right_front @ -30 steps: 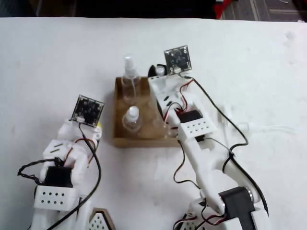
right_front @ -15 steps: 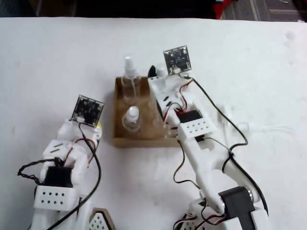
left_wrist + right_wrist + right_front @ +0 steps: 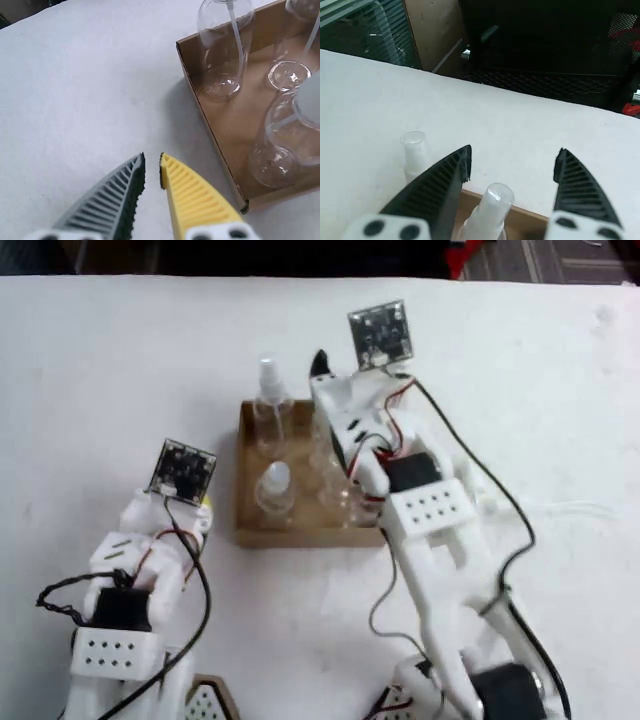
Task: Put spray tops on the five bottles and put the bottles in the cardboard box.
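Mid-frame on the white worktop point(image 3: 100, 340) sits the cardboard box point(image 3: 243, 470) — right gripper point(image 3: 513, 151) wide, left gripper point(image 3: 151, 156) narrow — dark room point(image 3: 545, 40) along the top edge.

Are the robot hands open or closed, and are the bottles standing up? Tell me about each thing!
Cardboard box: open-topped, bottles inside.
Left hand: nearly shut, empty, over the table by the box.
Right hand: open, empty, over a spray top.
Far bottle: upright in the box, top on.
Near bottle: upright in the box, top on.
Bottles by the right arm: upright in the box, tops hidden.
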Controlling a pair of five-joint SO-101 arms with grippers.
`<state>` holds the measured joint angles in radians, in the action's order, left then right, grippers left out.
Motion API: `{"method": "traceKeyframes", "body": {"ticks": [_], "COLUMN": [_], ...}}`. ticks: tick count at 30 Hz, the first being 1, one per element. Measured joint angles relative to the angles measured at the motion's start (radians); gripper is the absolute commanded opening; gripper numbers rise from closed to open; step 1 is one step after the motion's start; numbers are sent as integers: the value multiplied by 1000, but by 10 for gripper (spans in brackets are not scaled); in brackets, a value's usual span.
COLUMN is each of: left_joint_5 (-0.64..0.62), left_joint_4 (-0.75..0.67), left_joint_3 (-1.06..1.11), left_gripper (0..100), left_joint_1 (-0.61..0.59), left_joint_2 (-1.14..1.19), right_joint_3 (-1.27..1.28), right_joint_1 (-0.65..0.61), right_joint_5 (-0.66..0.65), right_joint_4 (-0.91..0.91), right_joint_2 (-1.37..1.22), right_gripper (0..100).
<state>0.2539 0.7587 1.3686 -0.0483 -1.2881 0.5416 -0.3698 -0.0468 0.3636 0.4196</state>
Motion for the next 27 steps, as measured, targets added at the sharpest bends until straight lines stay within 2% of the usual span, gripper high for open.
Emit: {"method": "traceKeyframes", "body": {"ticks": [3,8,18,27], "left_joint_5": [0,0,0,0], "left_joint_4": [0,-14,-83,-104], "left_joint_3": [0,18,61,66], "left_gripper": [76,79,78,76], "left_joint_1": [0,0,0,-48], "left_joint_2": [0,0,0,0], "right_joint_3": [-21,-25,17,393], "right_joint_1": [18,126,448,646], "right_joint_5": [0,0,0,0], "right_joint_4": [127,290,675,718], "right_joint_2": [80,190,356,442], "right_gripper": [234,234,235,237]}}
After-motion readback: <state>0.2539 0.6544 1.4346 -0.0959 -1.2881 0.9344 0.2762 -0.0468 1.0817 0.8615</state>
